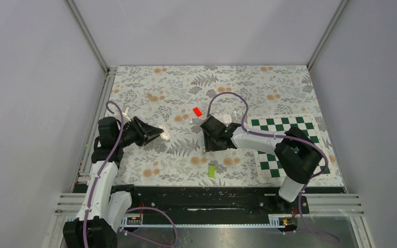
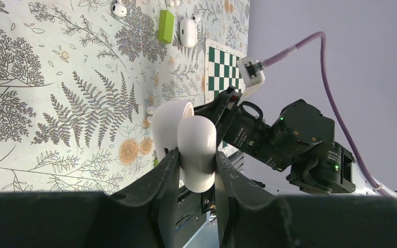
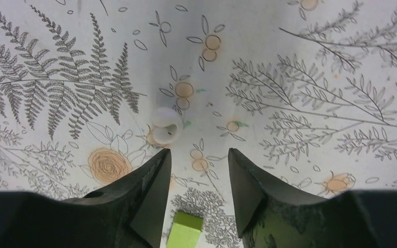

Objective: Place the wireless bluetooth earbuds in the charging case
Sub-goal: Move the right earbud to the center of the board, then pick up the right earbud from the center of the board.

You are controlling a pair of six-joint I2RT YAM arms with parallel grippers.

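Gripping the one charging case (image 2: 195, 135), lid open, the left claw (image 2: 196, 155) sits at the left. The right claw (image 3: 199, 155) is spread open over the middle of the tabletop (image 3: 300, 62), with one earbud (image 3: 165, 125) just beside its fingertip and two green blocks (image 3: 185, 233) and one red block (image 1: 197, 111) nearby.

No legible text, labels or numbers, views perhaps too coarse

Noted charging case (image 2: 196, 150) between left fingers (image 2: 165, 175), over left half of worktop (image 1: 248, 82). Noted earbud (image 3: 164, 126) on worktop just beyond one of right fingers (image 3: 150, 191); near block (image 1: 212, 171) on their near side, far blocks (image 1: 197, 111) on their far side. Logged mat (image 1: 312, 125) at right.
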